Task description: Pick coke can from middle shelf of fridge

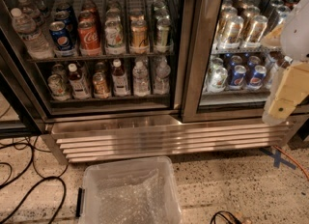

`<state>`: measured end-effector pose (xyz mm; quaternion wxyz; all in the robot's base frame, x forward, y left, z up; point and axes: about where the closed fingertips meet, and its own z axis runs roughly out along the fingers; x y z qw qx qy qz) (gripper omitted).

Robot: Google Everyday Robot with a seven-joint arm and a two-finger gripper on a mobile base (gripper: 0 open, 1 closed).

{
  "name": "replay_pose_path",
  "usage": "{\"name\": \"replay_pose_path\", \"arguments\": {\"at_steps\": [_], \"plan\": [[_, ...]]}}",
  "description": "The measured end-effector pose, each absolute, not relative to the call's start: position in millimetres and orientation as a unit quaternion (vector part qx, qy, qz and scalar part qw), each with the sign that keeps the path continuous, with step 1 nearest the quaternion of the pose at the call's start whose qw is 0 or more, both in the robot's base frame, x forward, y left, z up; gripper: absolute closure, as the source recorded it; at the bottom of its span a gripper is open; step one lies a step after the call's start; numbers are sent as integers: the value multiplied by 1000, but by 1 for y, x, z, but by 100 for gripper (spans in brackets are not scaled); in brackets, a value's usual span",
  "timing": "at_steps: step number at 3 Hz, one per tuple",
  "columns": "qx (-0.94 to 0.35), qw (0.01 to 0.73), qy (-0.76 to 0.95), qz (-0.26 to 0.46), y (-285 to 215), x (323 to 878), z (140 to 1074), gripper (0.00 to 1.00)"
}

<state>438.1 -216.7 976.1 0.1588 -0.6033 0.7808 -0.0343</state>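
Note:
The coke can (pixel 89 38), red with white script and a silver top, stands upright at the front of the middle shelf (pixel 99 56), a dark wire rack. It has a blue Pepsi can (pixel 62 37) on its left and a pale can (pixel 114 37) on its right. The fridge (pixel 187 49) has a dark frame and a ribbed steel base grille (pixel 169 141). My gripper (pixel 279 108), tan below a white arm, hangs at the far right edge in front of the neighbouring cooler section. It is far right of the coke can and lower.
A rack of small bottles (pixel 120 79) sits below the middle shelf. A clear water bottle (pixel 29 35) stands at the shelf's left end. A clear plastic bin (pixel 128 191) stands on the floor before the grille. Black cables (pixel 29 179) lie at left. The right section (pixel 241 30) holds more cans.

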Motion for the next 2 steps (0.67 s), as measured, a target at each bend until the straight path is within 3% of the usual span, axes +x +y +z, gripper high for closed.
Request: {"name": "replay_pose_path", "arguments": {"at_steps": [2], "plan": [[-596, 176, 783, -18, -197, 463, 958, 0]]}}
